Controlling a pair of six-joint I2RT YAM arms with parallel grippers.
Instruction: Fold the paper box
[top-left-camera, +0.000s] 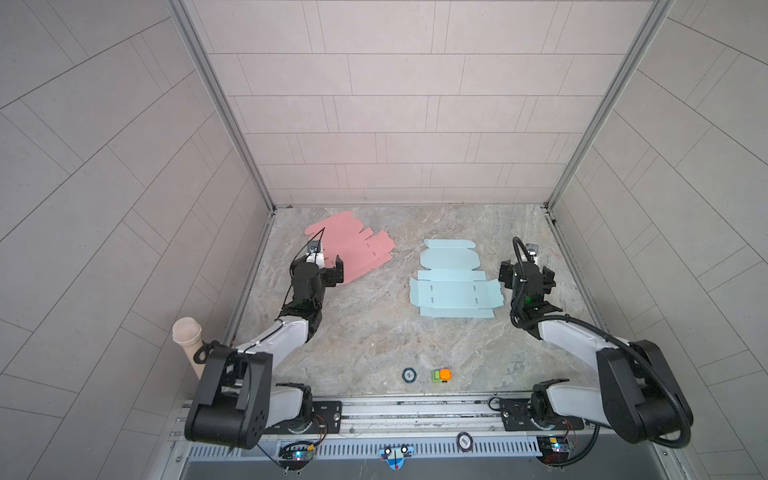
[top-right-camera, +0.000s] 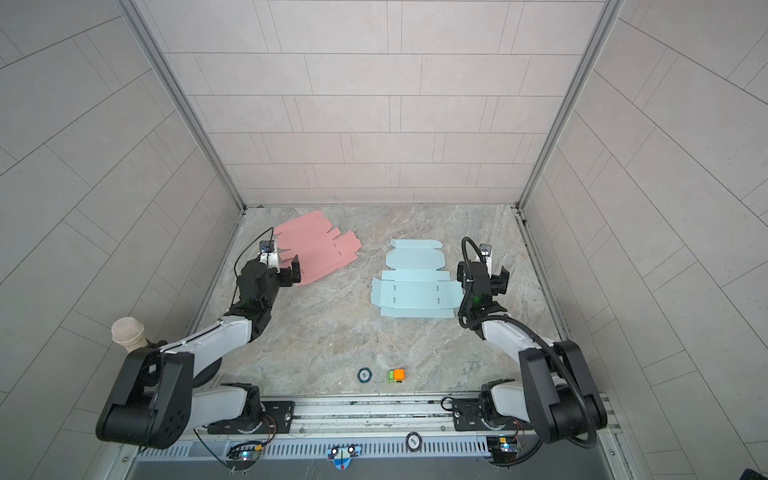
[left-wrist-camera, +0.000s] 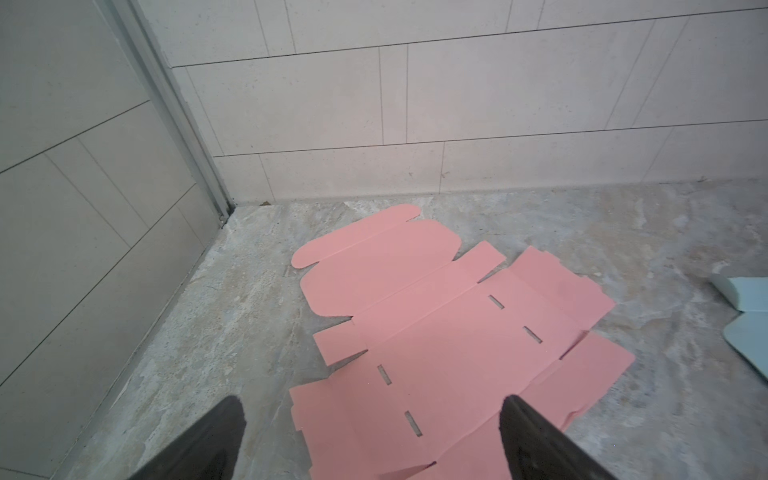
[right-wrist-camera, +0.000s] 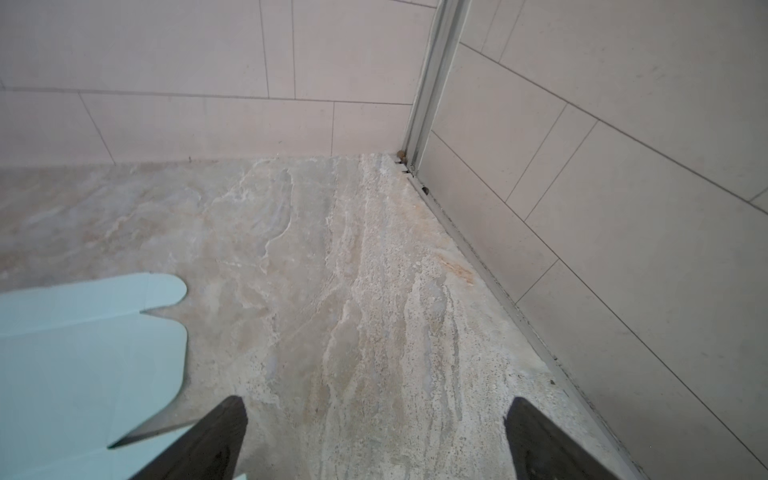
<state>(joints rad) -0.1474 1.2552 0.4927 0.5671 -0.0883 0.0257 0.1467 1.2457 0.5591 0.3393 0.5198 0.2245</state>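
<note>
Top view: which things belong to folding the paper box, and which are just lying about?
Job in hand: pink flat box blank; blue flat box blank.
Lying about: orange-and-green block; round black disc; beige microphone beside the table.

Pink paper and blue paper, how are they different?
The pink paper lies slanted at the far left; the blue paper lies straight, right of the middle. The open left hand hangs over the pink paper's edge; the open right hand is over bare table beside the blue paper. Both are flat, unfolded, same shape.
</note>
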